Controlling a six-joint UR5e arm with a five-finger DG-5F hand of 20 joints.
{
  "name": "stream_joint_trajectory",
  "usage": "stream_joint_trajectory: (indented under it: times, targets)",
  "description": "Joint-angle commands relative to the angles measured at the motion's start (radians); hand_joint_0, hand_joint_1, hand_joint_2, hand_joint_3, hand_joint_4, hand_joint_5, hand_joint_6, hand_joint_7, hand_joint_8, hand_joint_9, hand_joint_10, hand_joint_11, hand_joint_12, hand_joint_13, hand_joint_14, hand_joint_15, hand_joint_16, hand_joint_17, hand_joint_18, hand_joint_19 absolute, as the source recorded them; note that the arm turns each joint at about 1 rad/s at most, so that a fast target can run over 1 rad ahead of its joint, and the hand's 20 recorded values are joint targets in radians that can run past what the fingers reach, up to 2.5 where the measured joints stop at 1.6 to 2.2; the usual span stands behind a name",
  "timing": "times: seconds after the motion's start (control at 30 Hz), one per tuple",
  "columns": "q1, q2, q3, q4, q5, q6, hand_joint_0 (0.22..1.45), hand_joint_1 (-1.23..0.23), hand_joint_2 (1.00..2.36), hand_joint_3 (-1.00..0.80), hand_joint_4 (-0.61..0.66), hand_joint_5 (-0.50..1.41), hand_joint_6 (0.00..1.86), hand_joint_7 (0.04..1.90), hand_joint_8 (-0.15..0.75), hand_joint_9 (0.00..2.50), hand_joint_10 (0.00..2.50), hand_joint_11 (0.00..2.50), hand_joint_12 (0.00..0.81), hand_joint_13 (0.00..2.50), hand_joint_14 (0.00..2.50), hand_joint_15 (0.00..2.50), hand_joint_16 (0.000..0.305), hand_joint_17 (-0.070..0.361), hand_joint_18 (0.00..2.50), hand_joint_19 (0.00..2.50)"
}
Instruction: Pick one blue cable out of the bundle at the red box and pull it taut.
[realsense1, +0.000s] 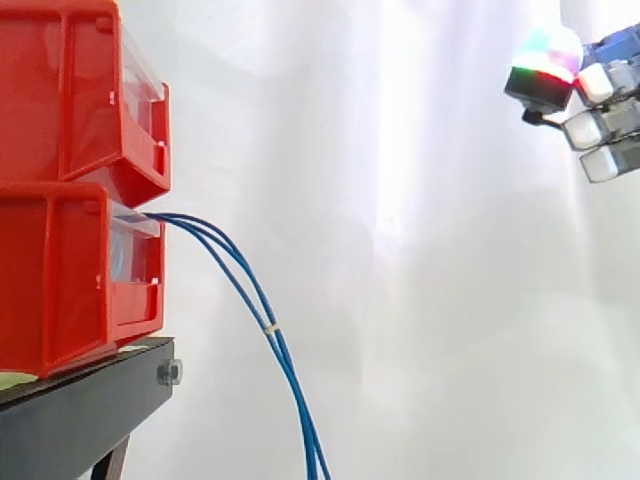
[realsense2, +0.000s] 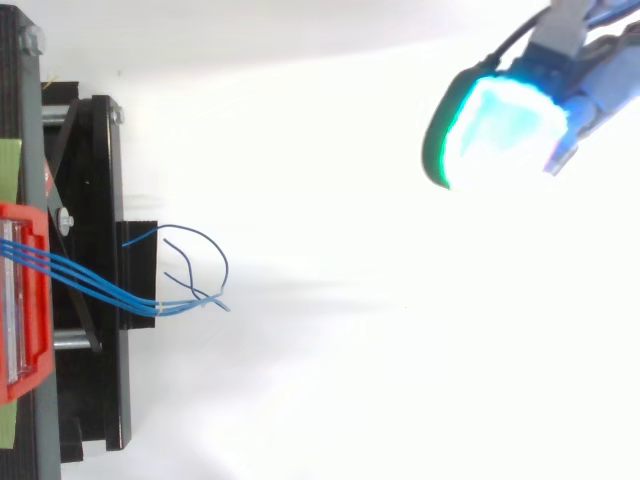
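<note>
Currently, nearest my end of the rig, the robot hand (realsense1: 598, 88) hangs at about 2 o'clock in the side view, high in the air and well apart from everything else. I cannot tell whether it is open or closed; nothing blue reaches it. From above, it sits near 2 o'clock.

Further out, the bundle of blue cables (realsense1: 274, 340) leaves the lower red box (realsense1: 60, 280) at 9 o'clock. It droops in an arc and runs down to 6 o'clock, bound partway by a small pale tie (realsense1: 270, 327). From above, the loose ends (realsense2: 224, 268) curl just beyond that tie.

The red box rests on a black stand (realsense1: 90, 410), with a second red box (realsense1: 60, 90) stacked on top. Behind everything hangs a white curtain (realsense1: 400, 300).

I judge this to be the approach: no cable is picked and all hang slack. Next I would bring the robot hand down toward 8 o'clock and single out one strand where the cables separate.
</note>
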Motion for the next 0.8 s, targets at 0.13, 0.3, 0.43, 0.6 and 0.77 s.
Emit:
stream_joint_trajectory:
  times: [0.13, 0.3, 0.43, 0.6, 0.77]
  targets:
    - [0.025, -0.024, 0.0, 0.026, 0.03, -0.007, 0.52, -0.74, 1.0, -0.5, 0.34, -0.15, 0.5, 0.75, 0.304, 0.72, 0.01, 0.29, 0.325, 0.57, 0.01, 0.27, 0.052, 0.118, 0.37, 0.36]
    - [0.026, -0.022, 0.0, 0.024, 0.071, -0.006, 0.52, -0.74, 1.0, -0.5, 0.34, -0.15, 0.5, 0.75, 0.306, 0.74, 0.01, 0.29, 0.324, 0.57, 0.01, 0.27, 0.052, 0.117, 0.37, 0.35]
    - [0.026, -0.033, 0.0, 0.015, 0.079, -0.015, 0.52, -0.73, 1.0, -0.5, 0.34, -0.15, 0.5, 0.75, 0.307, 0.74, 0.01, 0.29, 0.324, 0.57, 0.01, 0.27, 0.052, 0.117, 0.37, 0.35]
    - [0.026, -0.071, 0.0, 0.018, 0.077, -0.023, 0.52, -0.73, 1.0, -0.5, 0.35, -0.15, 0.5, 0.75, 0.305, 0.75, 0.01, 0.3, 0.325, 0.57, 0.01, 0.26, 0.052, 0.117, 0.37, 0.35]
    - [0.026, -0.117, 0.0, 0.066, 0.074, -0.02, 0.52, -0.73, 1.0, -0.5, 0.35, -0.15, 0.5, 0.75, 0.307, 0.75, 0.01, 0.29, 0.325, 0.58, 0.01, 0.26, 0.052, 0.117, 0.37, 0.35]
